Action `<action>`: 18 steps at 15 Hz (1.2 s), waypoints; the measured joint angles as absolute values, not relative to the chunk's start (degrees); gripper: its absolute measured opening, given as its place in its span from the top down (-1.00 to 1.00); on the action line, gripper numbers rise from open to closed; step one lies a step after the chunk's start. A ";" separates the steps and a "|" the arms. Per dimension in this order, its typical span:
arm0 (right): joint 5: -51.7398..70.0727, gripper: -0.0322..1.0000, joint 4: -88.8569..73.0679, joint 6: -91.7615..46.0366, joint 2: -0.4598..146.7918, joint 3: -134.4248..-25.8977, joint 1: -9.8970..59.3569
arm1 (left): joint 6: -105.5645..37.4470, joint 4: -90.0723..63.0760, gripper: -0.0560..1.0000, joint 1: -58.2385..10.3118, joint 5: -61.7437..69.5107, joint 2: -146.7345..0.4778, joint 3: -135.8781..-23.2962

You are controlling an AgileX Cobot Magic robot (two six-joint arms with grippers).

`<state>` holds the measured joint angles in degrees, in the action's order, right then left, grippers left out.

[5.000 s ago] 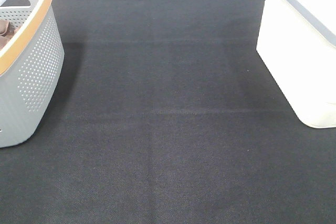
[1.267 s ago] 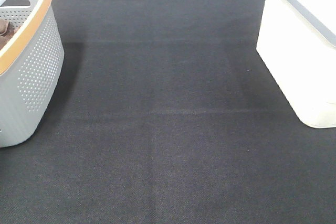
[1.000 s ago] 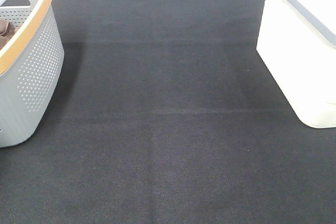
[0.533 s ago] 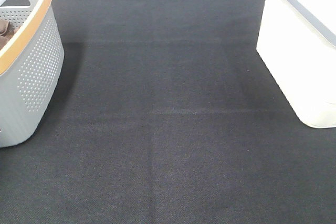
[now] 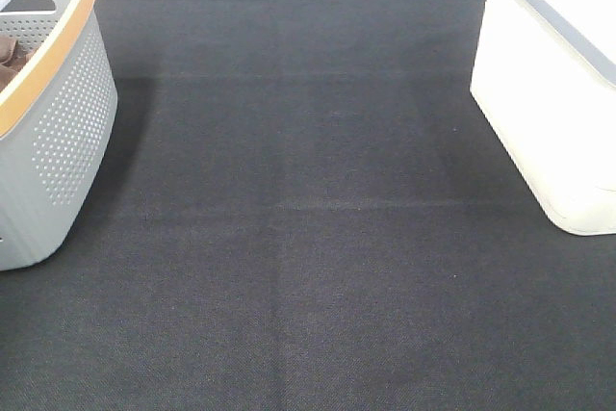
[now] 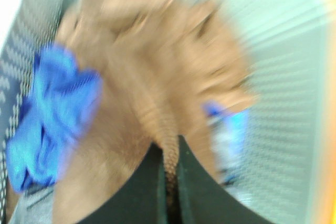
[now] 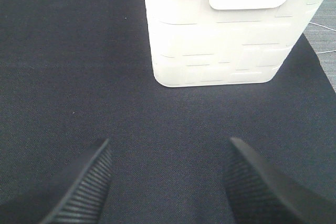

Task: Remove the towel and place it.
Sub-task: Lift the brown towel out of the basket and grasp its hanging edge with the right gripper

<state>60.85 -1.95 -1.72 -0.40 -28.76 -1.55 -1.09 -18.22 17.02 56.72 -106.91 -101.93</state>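
Item 1, towel: reddish-brown cloth with a soft nap, bunched into loose folds inside the grey basket. The left wrist view is blurred, so hem and tag cannot be made out. Item 2, left gripper: 2 black fingers pressed nearly together, pinching a narrow ridge of the towel between them. Item 3, blue cloth: crumpled, bright blue, lying against the towel on one side. Item 4, pale blue-and-white item: beside the towel on the other side, too blurred to identify. Item 5, grey basket: plastic, rounded corners, walls perforated with rows of small round holes, tan band along the rim, standing at the left edge of the black mat. A brown item shows over its rim in the high view. Item 6, black mat: flat, finely woven texture. Item 7, white bin: smooth matte plastic, grey rim, faint brick-pattern relief and an oval handle recess, at the right edge of the mat. Item 8, right gripper: 2 ribbed black fingers spread wide above the mat, holding nothing, facing the white bin.
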 joint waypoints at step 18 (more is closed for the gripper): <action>57.64 -0.20 -24.75 -5.44 7.79 -29.74 -1.55 | -29.51 -72.99 0.89 6.53 48.30 -86.29 -101.99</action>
<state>57.64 -24.75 -5.44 7.79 -29.74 -1.55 -29.51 -72.99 6.53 48.30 -86.29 -101.99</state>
